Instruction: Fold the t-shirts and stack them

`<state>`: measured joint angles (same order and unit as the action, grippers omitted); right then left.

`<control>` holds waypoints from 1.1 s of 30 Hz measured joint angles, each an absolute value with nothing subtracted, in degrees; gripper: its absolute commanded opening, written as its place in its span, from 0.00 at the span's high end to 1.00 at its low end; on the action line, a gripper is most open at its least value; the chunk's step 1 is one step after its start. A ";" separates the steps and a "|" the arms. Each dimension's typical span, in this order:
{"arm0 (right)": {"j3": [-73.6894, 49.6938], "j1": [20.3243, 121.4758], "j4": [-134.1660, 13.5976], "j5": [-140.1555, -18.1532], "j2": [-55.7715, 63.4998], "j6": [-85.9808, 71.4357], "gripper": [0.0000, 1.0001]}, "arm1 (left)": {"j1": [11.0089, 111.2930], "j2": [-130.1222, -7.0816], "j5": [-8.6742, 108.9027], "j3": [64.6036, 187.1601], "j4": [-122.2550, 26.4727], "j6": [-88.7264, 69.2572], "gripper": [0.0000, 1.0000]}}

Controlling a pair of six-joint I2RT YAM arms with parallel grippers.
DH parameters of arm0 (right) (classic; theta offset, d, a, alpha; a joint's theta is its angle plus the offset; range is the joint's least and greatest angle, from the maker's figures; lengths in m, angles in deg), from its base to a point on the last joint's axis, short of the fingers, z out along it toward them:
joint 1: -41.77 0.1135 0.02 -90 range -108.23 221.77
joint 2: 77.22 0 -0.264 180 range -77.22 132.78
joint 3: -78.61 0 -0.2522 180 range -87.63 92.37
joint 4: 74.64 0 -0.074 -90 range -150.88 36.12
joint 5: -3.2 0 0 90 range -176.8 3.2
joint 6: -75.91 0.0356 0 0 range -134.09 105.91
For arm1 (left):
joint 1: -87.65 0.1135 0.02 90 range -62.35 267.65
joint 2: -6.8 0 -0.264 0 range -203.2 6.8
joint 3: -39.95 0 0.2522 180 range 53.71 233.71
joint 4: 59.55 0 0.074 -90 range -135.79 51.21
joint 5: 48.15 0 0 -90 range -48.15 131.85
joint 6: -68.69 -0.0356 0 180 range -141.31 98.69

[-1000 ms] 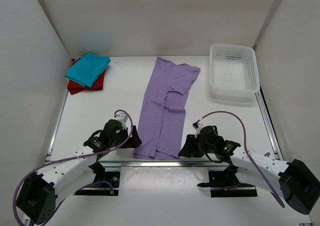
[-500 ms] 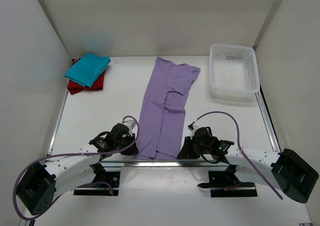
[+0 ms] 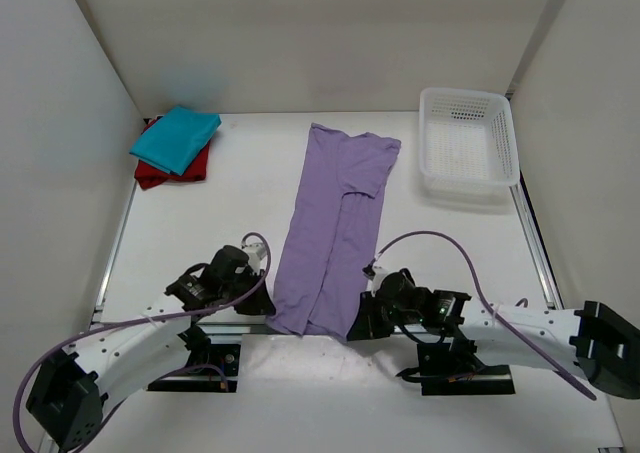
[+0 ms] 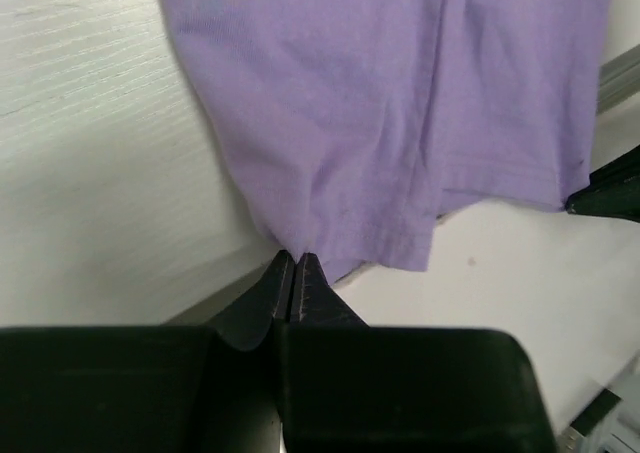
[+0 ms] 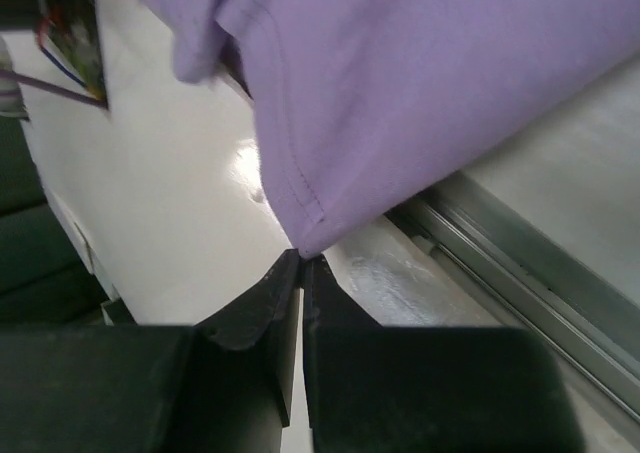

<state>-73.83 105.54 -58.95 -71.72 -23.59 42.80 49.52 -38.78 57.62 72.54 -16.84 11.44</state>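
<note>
While holding the pale lavender cloth t-shirt [image 3: 335, 213] lengthwise, clamped tight on its near hem corners with left gripper [image 4: 293, 268] and right gripper [image 5: 302, 265].

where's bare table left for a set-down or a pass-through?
Free: the table strip between the teal t-shirt on the red t-shirt and the lavender t-shirt; also right of it, nearer than the mesh basket. Crowded: near edge, where left tool and right tool pinch its hem corners.
</note>
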 measured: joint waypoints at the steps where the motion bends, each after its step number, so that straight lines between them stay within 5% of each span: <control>1: -73.06 105.30 -57.42 -71.79 -24.68 42.95 1.00 | 50.20 -38.43 58.17 73.37 -15.77 11.31 1.00; 9: -62.20 82.50 -50.90 -68.12 -28.09 33.44 1.00 | 56.38 -45.71 59.55 90.86 -17.19 9.73 1.00; 17: -55.32 58.40 -51.60 -61.76 -16.77 22.49 1.00 | 61.89 -69.03 59.44 106.42 -25.84 9.67 1.00; 24: -47.71 52.91 -56.15 -60.53 -1.49 18.86 1.00 | 63.38 -89.22 56.66 122.59 -27.02 7.53 1.00; 33: -37.83 51.05 -59.95 -60.25 15.40 16.98 1.00 | 64.89 -102.47 55.94 128.91 -28.07 6.89 0.98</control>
